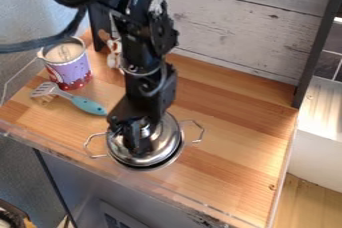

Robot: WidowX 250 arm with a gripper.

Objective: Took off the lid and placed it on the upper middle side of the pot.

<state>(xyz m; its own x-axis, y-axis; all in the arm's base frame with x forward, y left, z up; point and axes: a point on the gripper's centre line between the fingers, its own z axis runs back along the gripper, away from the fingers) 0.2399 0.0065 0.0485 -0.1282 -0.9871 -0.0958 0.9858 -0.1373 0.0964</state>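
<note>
The shiny round metal lid point(159, 145) lies on the silver metal pot point(172, 159) with its two wire side handles, and the black two-finger gripper point(138, 146) hangs right over the lid's middle; whether it has closed on anything there, I cannot tell. The step in hand looks to be getting hold of the lid and freeing it. A grip centred on the lid's top would serve best, followed by a straight, level lift, since any tilt could catch the rim and drag the pot along. A dark crescent shows along the pot's lower right edge, so the lid may sit slightly off-centre. Once clear, it should travel to the pot's upper side, over the bare light-wood counter point(235, 103), bearing away from the turquoise-handled slotted spatula point(87, 105) at the pot's upper left, and be set down flat before letting go.
</note>
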